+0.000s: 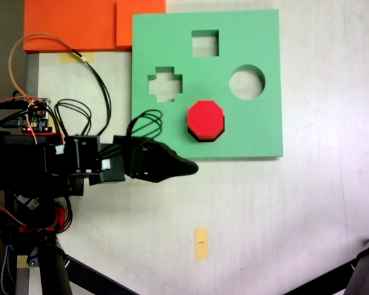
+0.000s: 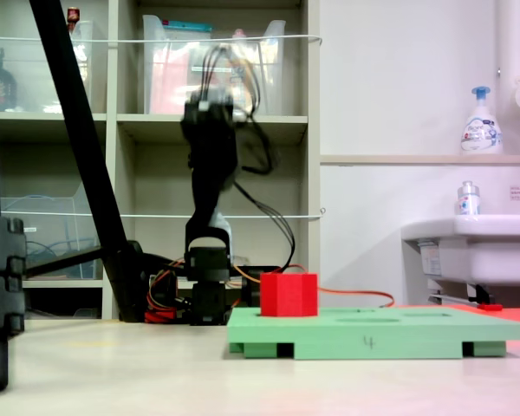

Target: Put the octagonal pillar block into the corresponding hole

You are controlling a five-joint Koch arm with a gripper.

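The red octagonal pillar block (image 1: 205,118) stands on the lower middle of the green foam board (image 1: 258,132), and the eight-sided hole shows as a dark rim along its lower right. From the side, the block (image 2: 289,295) rises well above the board (image 2: 373,331). My black gripper (image 1: 192,166) points right in a fixed view, off the board just below its lower left edge and apart from the block. It tapers to a single tip, so how its jaws stand is unclear. The raised arm (image 2: 210,173) looks blurred from the side. Nothing is held.
The board also has a square cutout (image 1: 205,43), a cross cutout (image 1: 165,84) and a round cutout (image 1: 246,82). Orange foam sheets (image 1: 80,24) lie at the top left. A yellow tape mark (image 1: 201,243) is on the table. Wires and a circuit board (image 1: 37,117) sit by the arm's base.
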